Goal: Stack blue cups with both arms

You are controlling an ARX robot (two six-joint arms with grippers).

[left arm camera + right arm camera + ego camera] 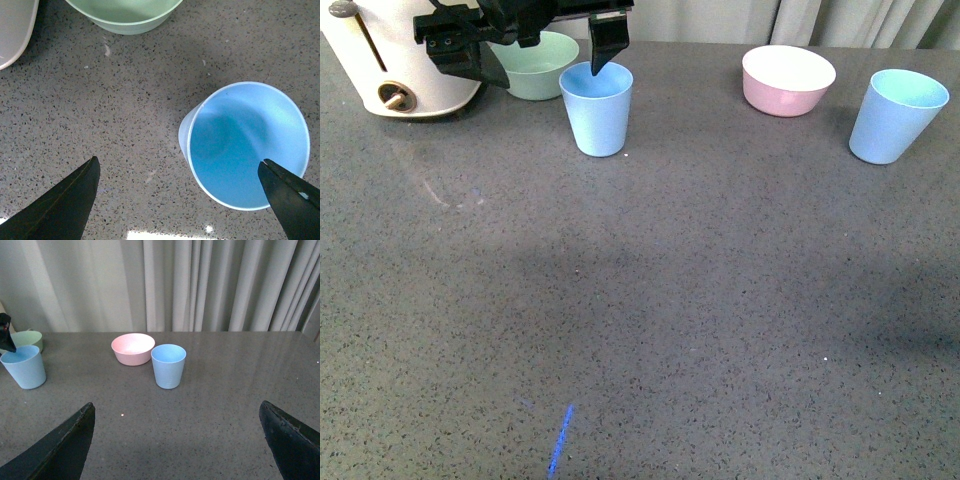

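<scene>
Two pale blue cups stand upright on the grey table. One cup (pixel 597 110) is at the back left, and my left gripper (pixel 550 76) hovers open just above it. In the left wrist view this cup (pixel 247 142) sits off-centre in the left gripper (pixel 178 161): one finger (pixel 290 200) overlaps its rim, the other (pixel 65 205) is over bare table. The second cup (pixel 897 117) stands at the back right. In the right wrist view it (pixel 168 365) lies well ahead of my open, empty right gripper (pixel 176 405). The right arm is out of the front view.
A green bowl (pixel 535 65) sits right behind the left cup, beside a white appliance (pixel 395 55). A pink bowl (pixel 788 80) stands left of the right cup. Curtains (pixel 200 285) hang behind the table's far edge.
</scene>
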